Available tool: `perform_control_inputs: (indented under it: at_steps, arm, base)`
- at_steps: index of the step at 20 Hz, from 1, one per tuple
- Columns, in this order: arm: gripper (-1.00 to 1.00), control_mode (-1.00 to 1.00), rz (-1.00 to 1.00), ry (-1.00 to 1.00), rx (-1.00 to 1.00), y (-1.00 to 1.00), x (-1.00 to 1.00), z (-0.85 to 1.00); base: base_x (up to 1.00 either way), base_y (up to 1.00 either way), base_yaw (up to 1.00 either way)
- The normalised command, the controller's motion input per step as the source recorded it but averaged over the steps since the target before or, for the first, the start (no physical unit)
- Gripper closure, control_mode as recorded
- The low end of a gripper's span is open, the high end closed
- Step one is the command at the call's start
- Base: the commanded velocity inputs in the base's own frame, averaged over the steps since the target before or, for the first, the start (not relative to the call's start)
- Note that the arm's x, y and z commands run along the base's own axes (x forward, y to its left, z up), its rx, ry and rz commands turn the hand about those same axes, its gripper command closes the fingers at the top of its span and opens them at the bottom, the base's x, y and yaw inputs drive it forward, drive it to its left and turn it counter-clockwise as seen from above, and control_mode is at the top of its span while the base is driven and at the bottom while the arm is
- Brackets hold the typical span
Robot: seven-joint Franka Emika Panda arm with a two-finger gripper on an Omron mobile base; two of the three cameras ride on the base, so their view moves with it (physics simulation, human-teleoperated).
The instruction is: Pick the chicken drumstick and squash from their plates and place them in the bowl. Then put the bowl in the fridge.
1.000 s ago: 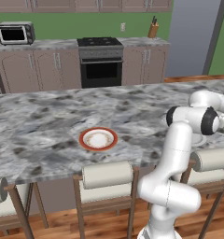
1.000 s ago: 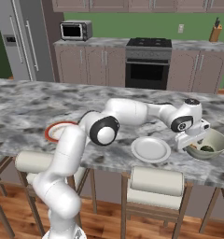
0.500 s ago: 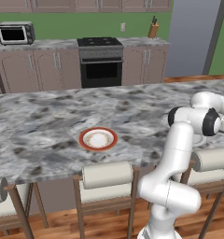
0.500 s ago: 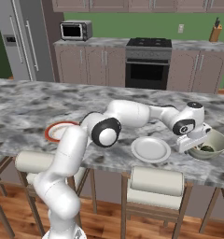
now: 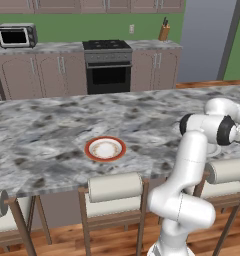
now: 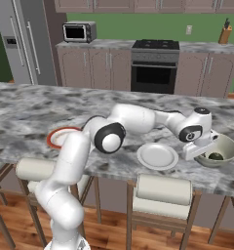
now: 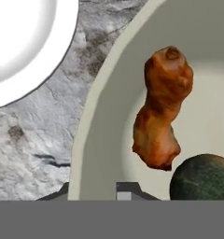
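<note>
Drumstick (image 7: 160, 112), knobbly roasted brown, lies in the cream bowl (image 7: 100, 140) beside dark-green squash (image 7: 202, 179); claw (image 7: 97, 189) pinching the bowl's rim.

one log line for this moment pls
stage: bowl pickup | gripper: closed on the rim of the bowl | in bowl: chicken drumstick, squash | white plate beside bowl | fridge not reached

Green wall (image 5: 92, 22), black oven (image 5: 108, 67), wooden floor (image 5: 92, 240).
</note>
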Motion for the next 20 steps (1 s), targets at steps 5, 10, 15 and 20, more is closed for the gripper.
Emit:
perform_control_inputs:
  at_steps: [5,10,15,20]
  arm:
    - [1.00,-1.00,0.18,0.00,0.02,0.19,-0.15,0.18]
    - [1.00,-1.00,0.27,0.00,0.00,0.18,-0.24,0.47]
    - [1.00,-1.00,0.28,-0.03,-0.03,0.37,-0.31,0.45]
    - [1.00,-1.00,0.33,-0.09,-0.06,0.51,-0.10,0.38]
  base:
    - [0.00,0.00,0.00]
    - [0.00,0.00,0.00]
    - [0.00,0.00,0.00]
    - [0.00,0.00,0.00]
